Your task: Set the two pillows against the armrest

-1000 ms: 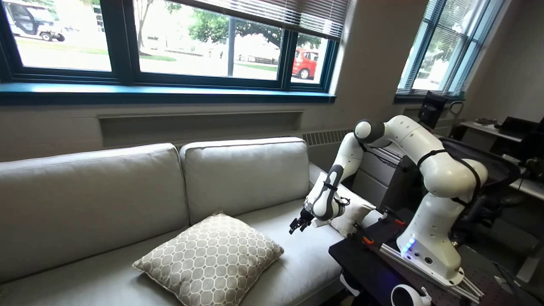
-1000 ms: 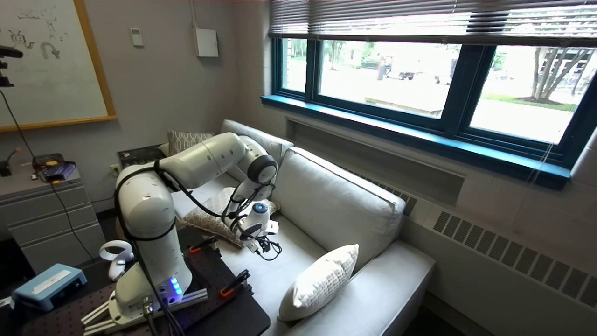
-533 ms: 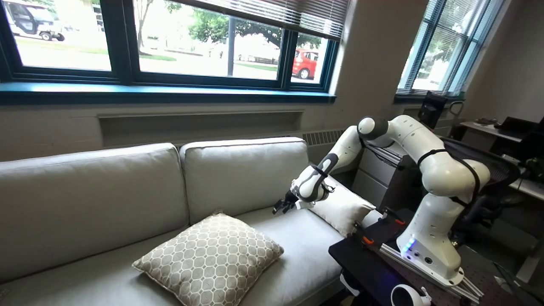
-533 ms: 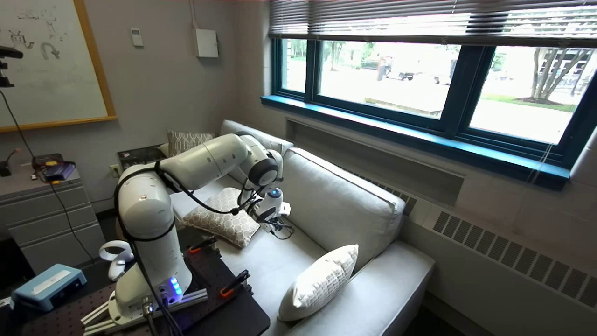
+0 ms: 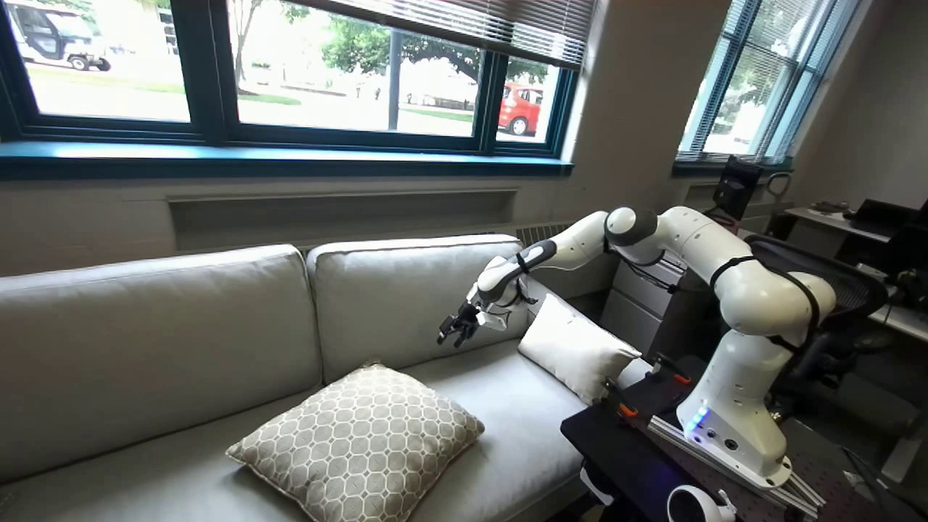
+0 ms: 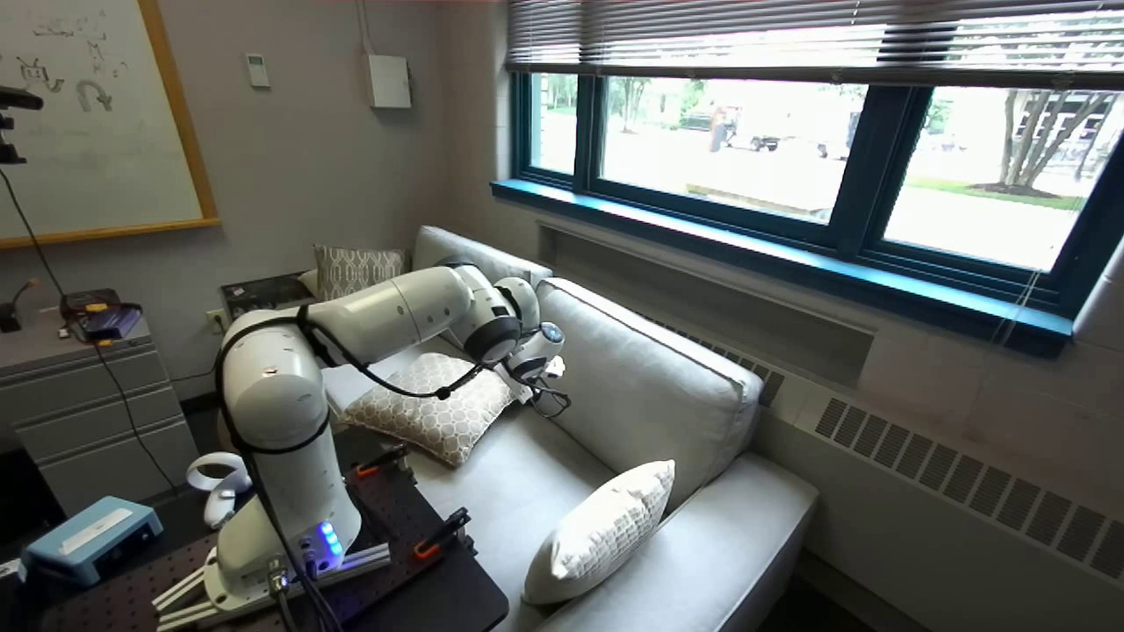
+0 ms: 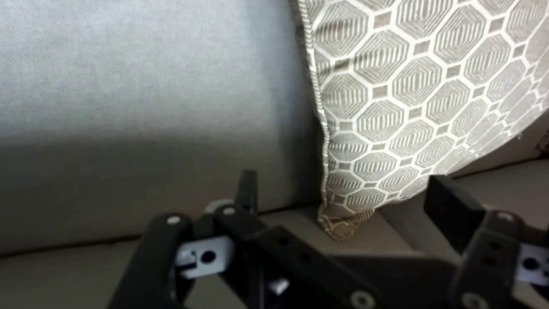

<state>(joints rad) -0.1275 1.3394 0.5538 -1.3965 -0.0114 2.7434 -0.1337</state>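
One cream throw pillow (image 6: 606,531) leaning on the armrest (image 6: 724,544), lattice throw pillow (image 5: 360,441) close by, hand (image 5: 450,341) hovering, jaws apart.

Lattice pillow (image 7: 407,98): cut off by the wrist view's top and right edges; its near side (image 5: 362,500) runs past an exterior view's bottom edge.
Gripper (image 7: 345,195): blurred to me, its lower part cut by the wrist view's bottom edge.
Armrest (image 6: 711,544): runs out the bottom of an exterior view; in an exterior view, I find it mostly hidden behind the cream-white pillow (image 5: 573,351).
Whiteboard (image 6: 97,132): cut off, upper left; some marks I cannot read.
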